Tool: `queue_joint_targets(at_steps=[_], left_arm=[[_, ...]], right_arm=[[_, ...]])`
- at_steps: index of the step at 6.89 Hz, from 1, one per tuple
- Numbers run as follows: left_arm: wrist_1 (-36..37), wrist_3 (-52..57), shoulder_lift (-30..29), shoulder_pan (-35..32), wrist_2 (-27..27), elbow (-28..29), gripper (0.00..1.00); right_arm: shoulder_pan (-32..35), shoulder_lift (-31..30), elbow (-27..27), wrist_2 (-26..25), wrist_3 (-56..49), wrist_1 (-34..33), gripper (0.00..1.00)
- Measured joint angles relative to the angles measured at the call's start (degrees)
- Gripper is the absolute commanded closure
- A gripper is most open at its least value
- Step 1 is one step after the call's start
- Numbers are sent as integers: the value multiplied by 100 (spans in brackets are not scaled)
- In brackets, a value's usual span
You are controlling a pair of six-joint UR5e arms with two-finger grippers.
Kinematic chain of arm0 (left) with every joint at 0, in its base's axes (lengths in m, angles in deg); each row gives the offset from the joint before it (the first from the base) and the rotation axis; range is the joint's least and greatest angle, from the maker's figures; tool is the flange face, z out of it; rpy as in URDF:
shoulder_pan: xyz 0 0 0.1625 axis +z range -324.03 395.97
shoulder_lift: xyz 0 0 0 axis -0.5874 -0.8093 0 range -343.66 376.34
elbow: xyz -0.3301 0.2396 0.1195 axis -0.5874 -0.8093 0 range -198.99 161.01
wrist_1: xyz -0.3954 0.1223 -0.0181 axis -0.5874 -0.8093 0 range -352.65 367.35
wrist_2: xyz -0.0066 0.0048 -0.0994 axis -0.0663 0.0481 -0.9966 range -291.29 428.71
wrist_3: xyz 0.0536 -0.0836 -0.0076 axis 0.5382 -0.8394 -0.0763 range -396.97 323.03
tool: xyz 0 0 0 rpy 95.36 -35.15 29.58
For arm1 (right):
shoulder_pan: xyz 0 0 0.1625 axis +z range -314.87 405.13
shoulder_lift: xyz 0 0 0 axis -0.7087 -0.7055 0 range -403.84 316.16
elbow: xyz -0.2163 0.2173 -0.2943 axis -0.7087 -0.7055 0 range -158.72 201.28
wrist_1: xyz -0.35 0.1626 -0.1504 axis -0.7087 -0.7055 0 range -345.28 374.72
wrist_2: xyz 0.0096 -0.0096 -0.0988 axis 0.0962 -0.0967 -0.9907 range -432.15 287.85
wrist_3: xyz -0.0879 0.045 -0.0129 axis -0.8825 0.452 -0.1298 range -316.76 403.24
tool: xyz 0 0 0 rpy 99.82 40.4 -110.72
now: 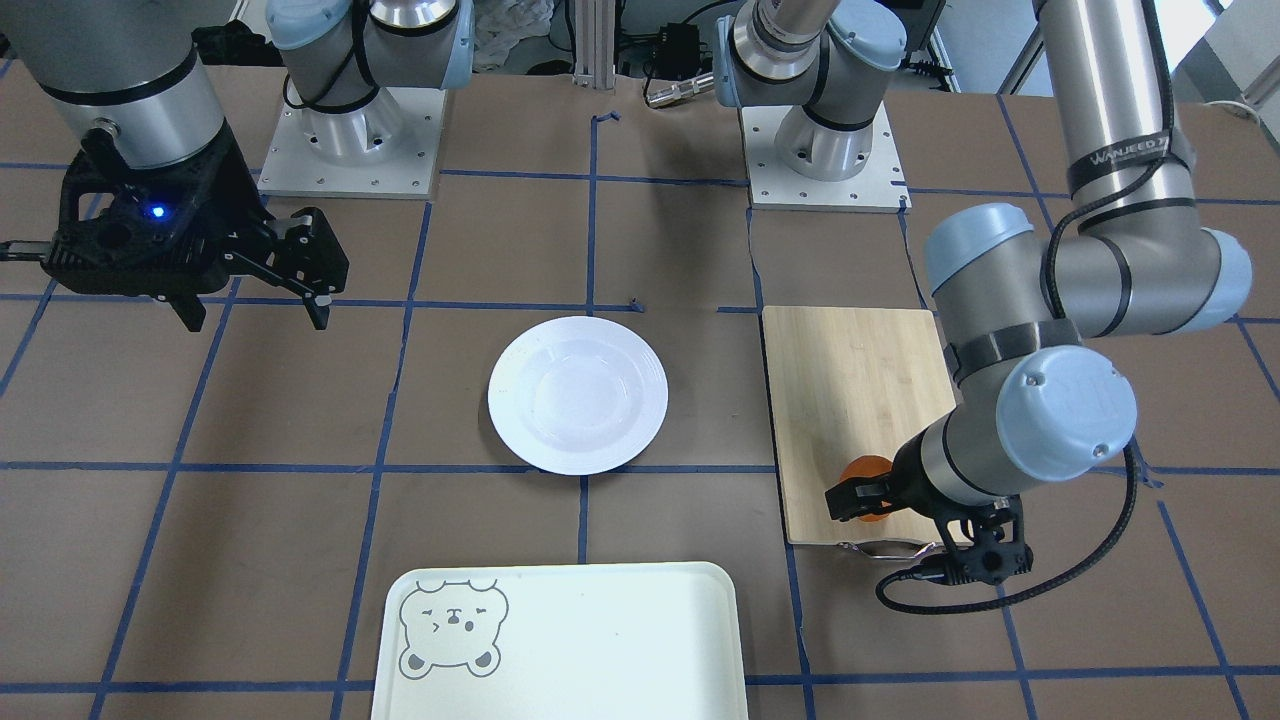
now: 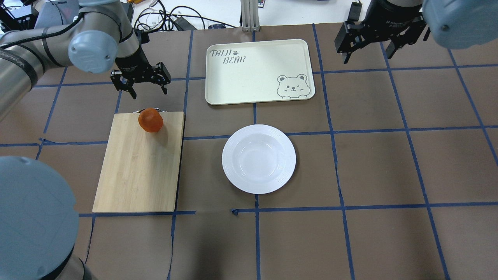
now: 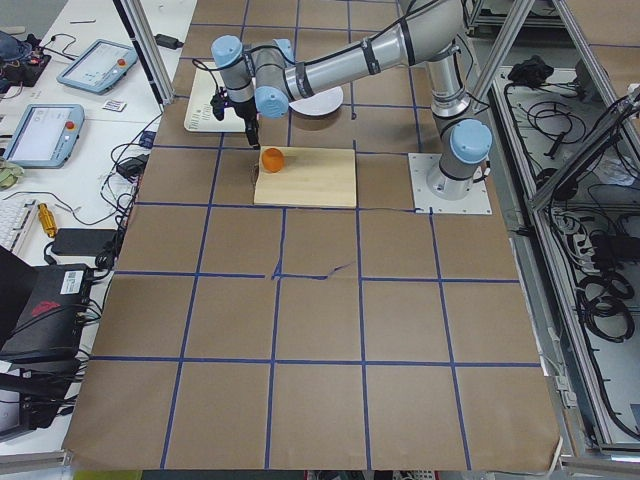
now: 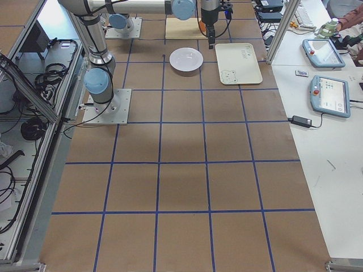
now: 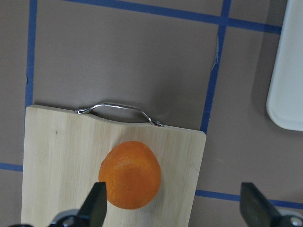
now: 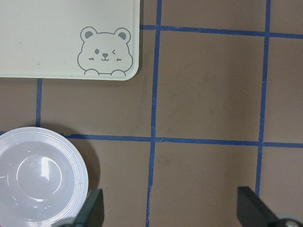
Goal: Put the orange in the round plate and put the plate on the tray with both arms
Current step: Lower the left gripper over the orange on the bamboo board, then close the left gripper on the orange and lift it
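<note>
The orange (image 2: 151, 120) sits on the bamboo cutting board (image 2: 140, 167), close to its metal-handle end. My left gripper (image 2: 148, 91) hovers open above that end. In the left wrist view the orange (image 5: 130, 175) lies close to one fingertip (image 5: 97, 205), off the middle of the gap. The round white plate (image 2: 258, 158) rests empty at the table's centre. Beyond it lies the pale tray (image 2: 256, 72) with its bear face. My right gripper (image 2: 367, 54) hangs open in the air to the right of the tray, with nothing between its fingers.
The board's metal handle (image 5: 120, 111) sticks out toward the tray side. Brown table covering with blue tape lines (image 2: 334, 132) spreads around the plate. A person's arm (image 4: 346, 22) and tablets (image 4: 332, 93) are at a side desk beyond the table's far edge.
</note>
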Motion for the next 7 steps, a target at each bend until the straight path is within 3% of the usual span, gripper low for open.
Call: queue_joint_targets(at_steps=[3, 5, 6, 7], left_arm=[[-484, 87, -334, 40, 116, -24, 0], [-723, 243, -444, 42, 379, -57, 9], [-744, 290, -483, 38, 437, -86, 46], [-739, 308, -508, 35, 454, -99, 70]], right_arm=[[-29, 7, 6, 0, 0, -1, 0], [-70, 18, 9, 16, 0, 3, 0], [-73, 22, 9, 49, -2, 1, 0], [-74, 24, 9, 73, -6, 1, 0]])
